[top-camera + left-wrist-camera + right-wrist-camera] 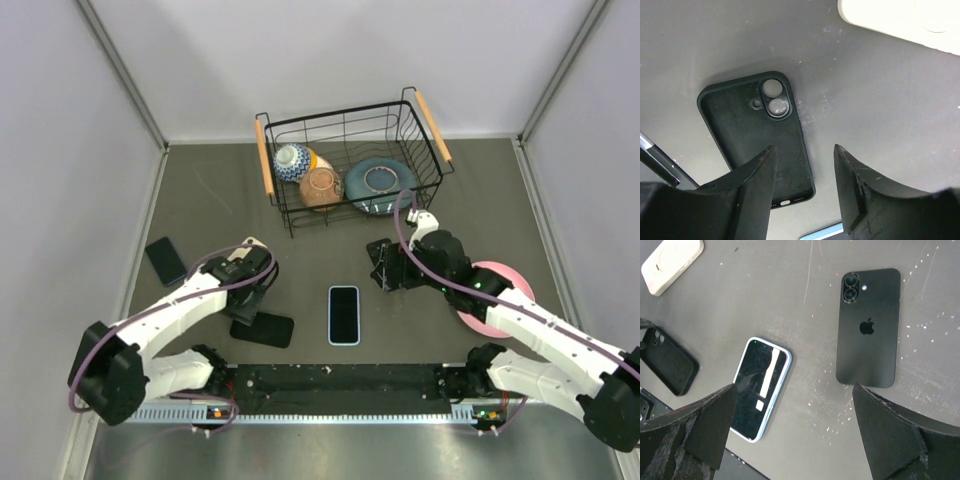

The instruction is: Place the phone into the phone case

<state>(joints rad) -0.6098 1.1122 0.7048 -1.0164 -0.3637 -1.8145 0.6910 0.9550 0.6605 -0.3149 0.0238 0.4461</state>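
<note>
Fingers of the left claw (804, 150) stand half spread, low over the phone case (747, 130): one above the case's hollow interior, the other outside its long wall, with the wall between them but not visibly pinched. The case lies open side up at about 7 o'clock from the centre of the tabletop (470, 215), camera cut-out at the end away from the claw. The right claw (794, 387), spread wide and empty, hangs just toward 3 o'clock of centre. The phone (868, 327), black and bare, lies face down beneath the right claw, well apart from the case. A blue-rimmed phone (760, 387) lies screen up at 6 o'clock, near the case. Progress, as judged: early. The case is not yet secured and the phone is untouched; fetching it, aligning it and pressing it in all remain.
</note>
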